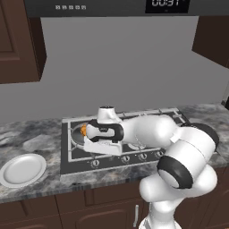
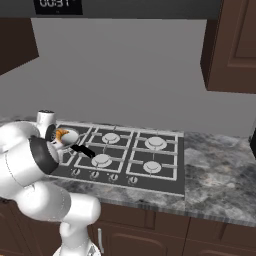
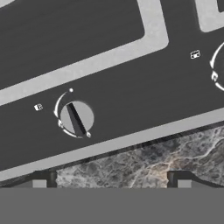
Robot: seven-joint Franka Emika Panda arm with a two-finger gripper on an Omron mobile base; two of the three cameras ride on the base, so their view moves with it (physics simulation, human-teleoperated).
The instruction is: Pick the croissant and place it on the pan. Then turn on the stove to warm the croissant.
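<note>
Clock display [image 1: 166, 3] on appliance above stove [image 2: 125, 150]: digits cut off, roughly "00:31".

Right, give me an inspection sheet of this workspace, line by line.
Surface: grey marbled counter around a dark stove.
Job's things: croissant lies in the pan on the stove's back left burner; black pan handle points right.
Clutter: white plate on the counter left of the stove.
Grippers: gripper open, hovering over a front knob, not touching it.
Cables: nothing seen.
Surroundings: grey wall, dark wood cabinets, microwave clock overhead.
</note>
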